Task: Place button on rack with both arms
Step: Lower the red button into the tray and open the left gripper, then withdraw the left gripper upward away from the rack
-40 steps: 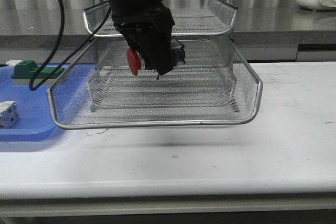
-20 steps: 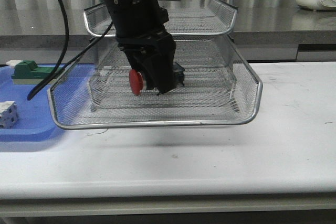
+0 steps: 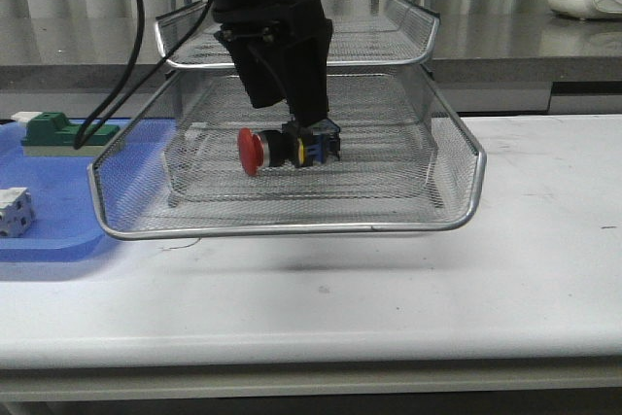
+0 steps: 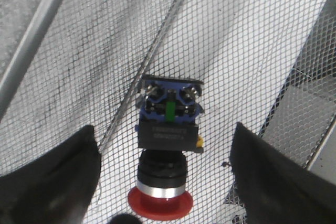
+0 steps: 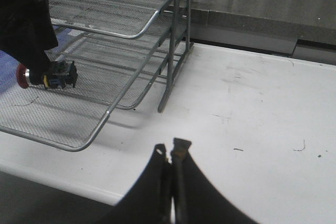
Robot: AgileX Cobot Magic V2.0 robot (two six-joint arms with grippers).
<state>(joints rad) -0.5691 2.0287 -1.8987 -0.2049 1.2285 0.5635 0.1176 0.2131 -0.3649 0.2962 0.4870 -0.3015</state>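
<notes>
- Left end effector (image 3: 303,133) is sitting directly above the button (image 3: 288,148), inside the rack (image 3: 457,196), on the lowest tier, the one jutting toward the camera.
- In the left wrist view its fingers (image 4: 50,179) are spread wide, one on each side of the button (image 4: 169,142), with mesh showing in both gaps; it is gripping nothing.
- The button is lying on its side on the mesh floor: red head pointing to the left in the front view, blue-and-black body to the right, nearer the tray's middle than its rim.
- Risk, as a judgement: the round head and collar are making it prone to rolling on the mesh if a finger is clipping it while lifting out; the gaps look generous, though, so a straight upward exit is looking safe.
- Risk: the arm is reaching in under the upper tier's front rim, so pulling back at an angle is likely to knock that rim and shake the rack, shifting the button.
- Right end effector (image 5: 170,156) is hanging over bare tabletop (image 5: 262,108), well apart from the rack (image 5: 131,93); its fingertips are pressed together and holding nothing.
- It is posing no visible hazard where it is.
</notes>
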